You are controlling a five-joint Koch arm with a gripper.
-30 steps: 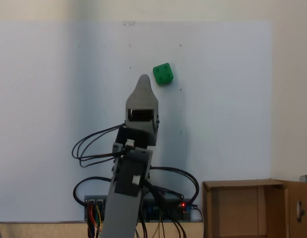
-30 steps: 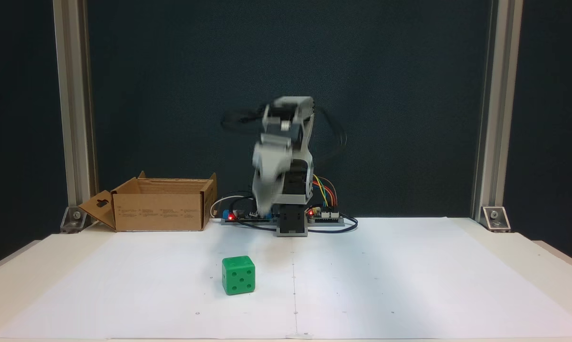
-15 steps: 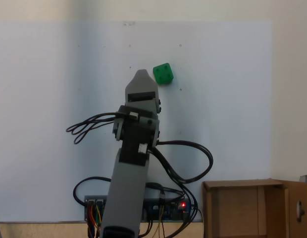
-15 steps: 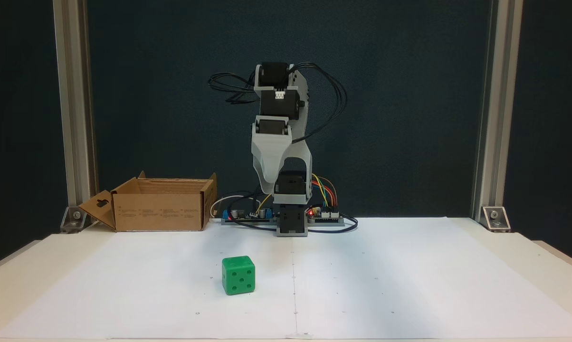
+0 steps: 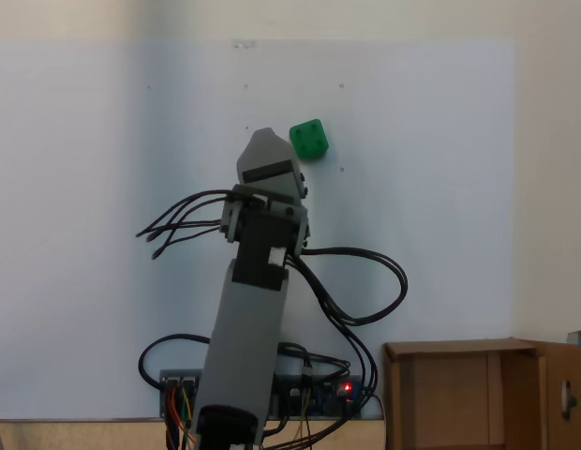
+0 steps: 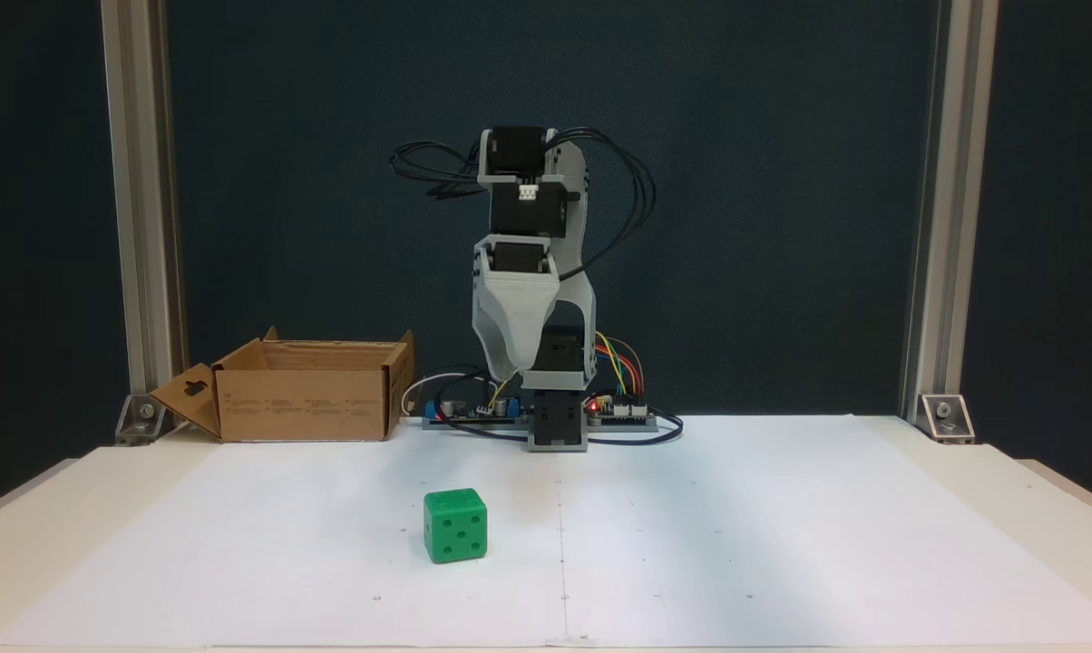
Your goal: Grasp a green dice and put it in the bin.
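The green dice [image 5: 309, 141] [image 6: 455, 526] rests on the white paper, several pips on the side facing the front fixed view. My grey gripper [image 5: 262, 141] [image 6: 502, 367] points down, well above the table. In a fixed view from above, its tip is just left of the dice and apart from it. A single tapered tip shows, so the jaws' state is unclear, and nothing is seen between them. The bin [image 5: 459, 394] [image 6: 306, 390] is a brown cardboard box with upright flaps, standing beside the arm's base.
Controller boards with coloured wires and a red light [image 6: 600, 410] [image 5: 345, 387] lie at the arm's base. Black cable loops [image 5: 356, 291] hang off the arm. Two aluminium posts [image 6: 133, 218] stand at the table's back corners. White paper [image 6: 782, 526] covers the table.
The arm has risen and unfolded, and its upper joints stand higher. The gripper tip has edged slightly farther out, near the dice. Dice and bin have not moved.
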